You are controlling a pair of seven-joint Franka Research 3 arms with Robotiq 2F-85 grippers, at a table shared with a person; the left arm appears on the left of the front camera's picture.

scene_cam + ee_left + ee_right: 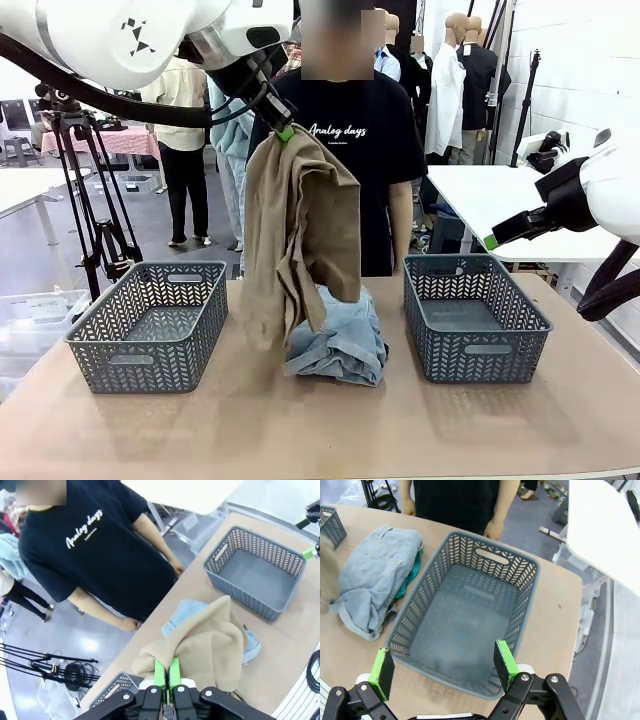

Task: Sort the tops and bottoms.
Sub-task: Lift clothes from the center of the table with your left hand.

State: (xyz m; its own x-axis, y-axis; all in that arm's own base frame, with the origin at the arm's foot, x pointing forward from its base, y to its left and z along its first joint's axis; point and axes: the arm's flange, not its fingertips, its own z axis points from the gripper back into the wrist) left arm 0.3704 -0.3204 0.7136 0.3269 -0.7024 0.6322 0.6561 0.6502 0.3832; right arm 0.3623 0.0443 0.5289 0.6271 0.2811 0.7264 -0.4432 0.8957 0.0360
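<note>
Tan top [300, 240], one: creased, hanging from clamped left gripper [284, 131]; denim bottoms [345, 340], one: faded, crumpled; baskets [148, 325], two: 9 and 3 o'clock of denim; right gripper [442, 662] wide.

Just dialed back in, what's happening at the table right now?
The left gripper is shut on the tan khaki top, holding it high above the table between the left basket and the right basket. The denim bottoms lie beneath it, the teal tee peeking out from under them. The right gripper hangs open over the right basket. Neither basket holds a garment yet. The person stands at the far side.
</note>
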